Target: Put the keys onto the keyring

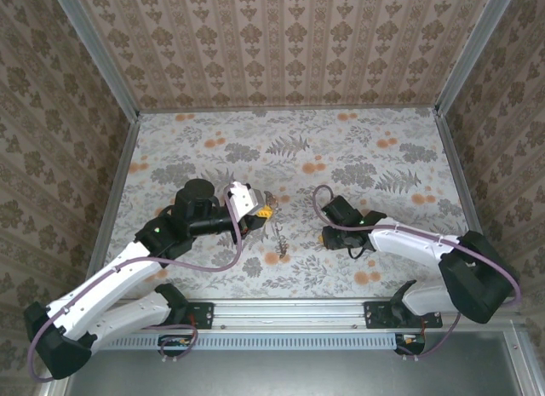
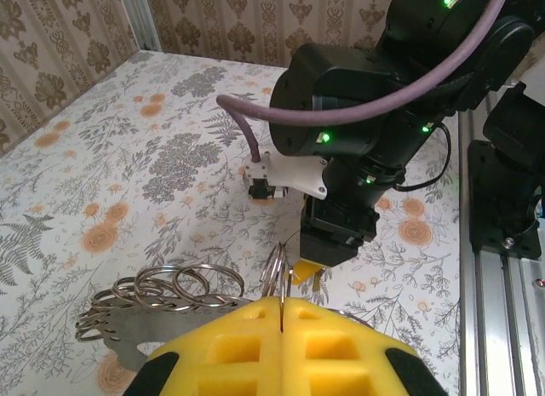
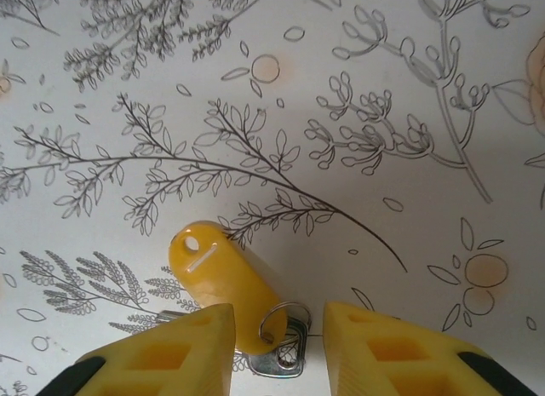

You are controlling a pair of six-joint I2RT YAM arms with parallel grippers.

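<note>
a small silver key (image 3: 279, 362) on a yellow tag (image 3: 220, 281) lies on the floral table (image 3: 383, 115), between the parted jaws of the right gripper (image 3: 279, 328), at six o'clock in its wrist view. overhead, at nine o'clock from it, the keyring (image 1: 278, 241), a bunch of steel rings, is clenched by the left gripper (image 1: 266, 214).

The table (image 1: 358, 157) has a white floral print, grey leaves and ferns with orange blossoms dotted about. Lying flat on it is an oval yellow tag (image 3: 223, 281) with a hole and a slot at one end. A small ring (image 3: 285, 318) links it to a silvery key (image 3: 285, 358), also on the print. There's also a metal strip (image 2: 128, 341) carrying a row of split rings (image 2: 170, 285); it doesn't touch the surface.
</note>
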